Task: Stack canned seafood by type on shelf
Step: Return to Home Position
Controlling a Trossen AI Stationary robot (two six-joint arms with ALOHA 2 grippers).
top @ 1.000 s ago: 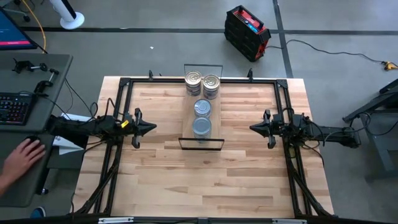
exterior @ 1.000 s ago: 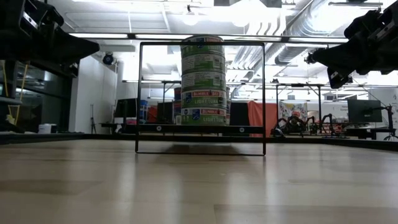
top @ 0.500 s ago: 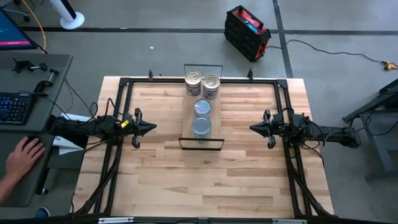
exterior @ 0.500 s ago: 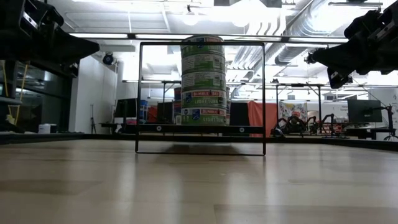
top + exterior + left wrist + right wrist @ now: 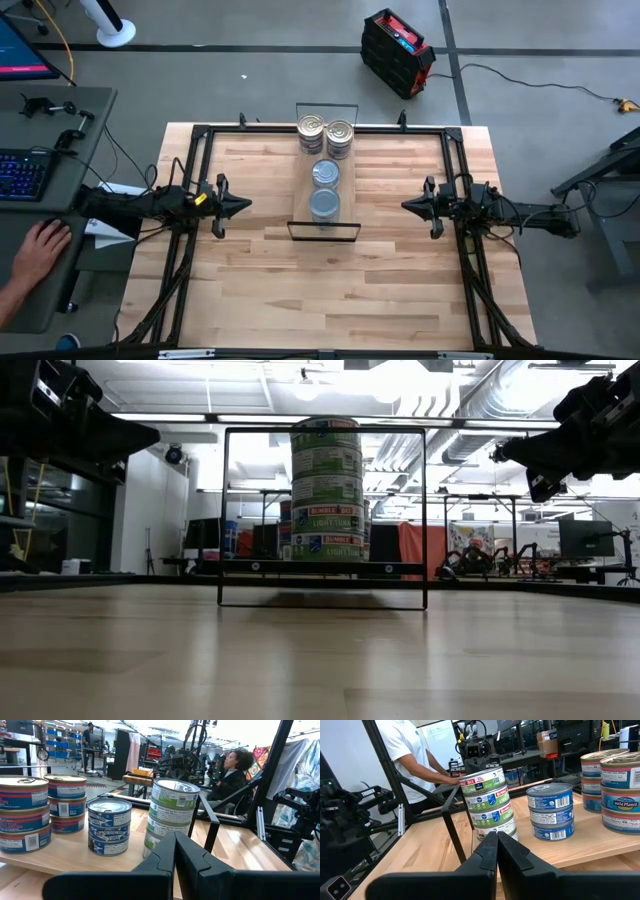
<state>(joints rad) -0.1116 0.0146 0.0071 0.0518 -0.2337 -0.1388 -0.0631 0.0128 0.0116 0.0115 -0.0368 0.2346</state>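
The shelf point(image 5: 346, 190) runs from the middle of the tabletop's point(image 5: 300, 290) far edge toward its centre, and every tin in view stands on it. A shiny-lidded stack point(image 5: 311, 127) and a second shiny-lidded stack point(image 5: 340, 130) sit side by side at the shelf's far end. A blue-labelled stack point(image 5: 325, 172) comes next along, and the green-labelled stack point(image 5: 324, 204) is just short of the near wire frame point(image 5: 323, 232). The left gripper point(image 5: 246, 205) hangs near the tabletop's left edge and the right gripper point(image 5: 406, 205) near its right edge. Both are level with the green stack, well apart from the shelf and pointed at it. In each wrist view the fingers are pressed together with nothing between them. The sorting looks finished, so the risks lie in the stacks themselves. From table height the green-labelled stack is the tallest, reaching the top bar of the frame. In the right wrist view its tins do not look perfectly in line. A knock to the tabletop, or either arm swinging inward on its way to rest, could tip it against the frame or into the blue-labelled stack beside it. A person's hand point(image 5: 35, 252) rests on the side desk beyond the left edge, and a bump from there could carry through too.
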